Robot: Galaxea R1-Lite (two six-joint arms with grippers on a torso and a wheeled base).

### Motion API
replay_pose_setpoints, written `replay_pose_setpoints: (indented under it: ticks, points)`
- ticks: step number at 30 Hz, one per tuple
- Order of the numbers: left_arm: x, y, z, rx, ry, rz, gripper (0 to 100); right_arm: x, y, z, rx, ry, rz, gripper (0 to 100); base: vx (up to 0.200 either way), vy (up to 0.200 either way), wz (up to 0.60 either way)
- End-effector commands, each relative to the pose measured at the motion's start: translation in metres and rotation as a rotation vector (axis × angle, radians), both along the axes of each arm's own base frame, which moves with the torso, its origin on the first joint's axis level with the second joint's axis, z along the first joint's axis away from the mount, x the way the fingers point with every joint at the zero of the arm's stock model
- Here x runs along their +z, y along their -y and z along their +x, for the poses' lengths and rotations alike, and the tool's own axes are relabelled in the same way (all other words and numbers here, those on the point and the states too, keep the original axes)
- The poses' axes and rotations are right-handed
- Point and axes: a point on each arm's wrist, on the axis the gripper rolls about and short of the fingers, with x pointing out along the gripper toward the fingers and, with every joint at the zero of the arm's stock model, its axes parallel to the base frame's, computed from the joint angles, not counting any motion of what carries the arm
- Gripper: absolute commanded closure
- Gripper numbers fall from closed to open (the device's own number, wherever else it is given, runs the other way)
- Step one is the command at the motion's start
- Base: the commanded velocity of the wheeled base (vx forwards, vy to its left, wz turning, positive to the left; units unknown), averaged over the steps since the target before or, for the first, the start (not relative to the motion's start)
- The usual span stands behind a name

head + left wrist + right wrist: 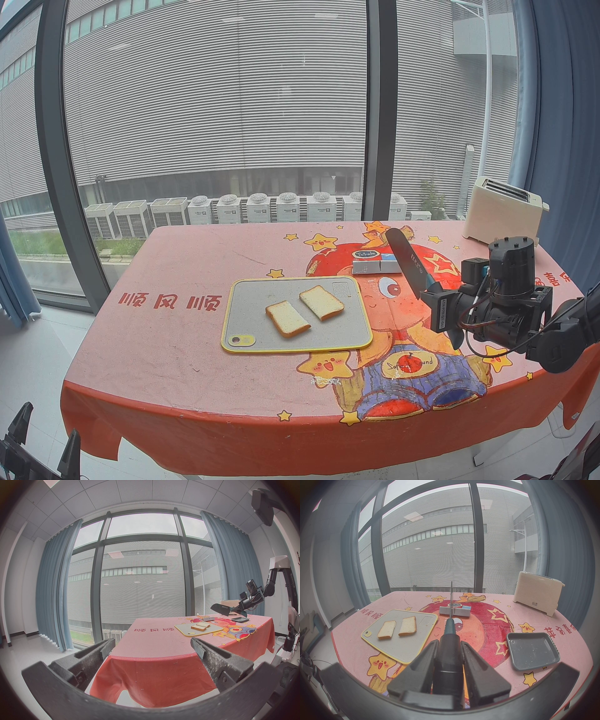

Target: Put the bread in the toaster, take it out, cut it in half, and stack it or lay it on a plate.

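Bread halves [287,318] on board [250,306]; knife [409,261] in right end effector [440,307]; left end effector [152,642] agape.

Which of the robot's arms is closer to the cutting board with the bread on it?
The right. The right gripper, shut on the knife, is above the table just right of the cutting board; the left gripper hangs open off the table's near left corner.

Dark-framed windows [381,112] fill the upper frame, facing a grey ribbed building [212,94]; a blue curtain [562,125] hangs at the right edge, with pale floor [31,375] lower left.
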Motion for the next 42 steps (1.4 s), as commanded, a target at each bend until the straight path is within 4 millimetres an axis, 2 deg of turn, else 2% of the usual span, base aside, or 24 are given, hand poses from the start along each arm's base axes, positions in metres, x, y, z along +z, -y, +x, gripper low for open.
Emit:
replay_pose_setpoints:
  ticks: [1, 24, 39, 42]
  points:
    - [-0.004, 0.0, 0.001, 0.0, -0.012, 0.0, 0, 0.0, 0.0, 0.0, 0.001, 0.001, 0.0, 100, 0.0, 0.0, 0.0]
    - [-0.004, 0.0, 0.001, 0.0, -0.012, 0.0, 0, -0.005, 0.006, 0.003, -0.02, -0.017, -0.011, 100, 0.0, 0.0, 0.0]
    - [-0.004, 0.0, 0.001, 0.0, -0.012, 0.0, 0, -0.015, 0.006, 0.009, -0.029, -0.047, -0.026, 100, 0.0, 0.0, 0.0]
    - [-0.004, 0.0, 0.001, 0.0, -0.012, 0.0, 0, -0.024, 0.009, 0.016, -0.047, -0.072, -0.034, 100, 0.0, 0.0, 0.0]
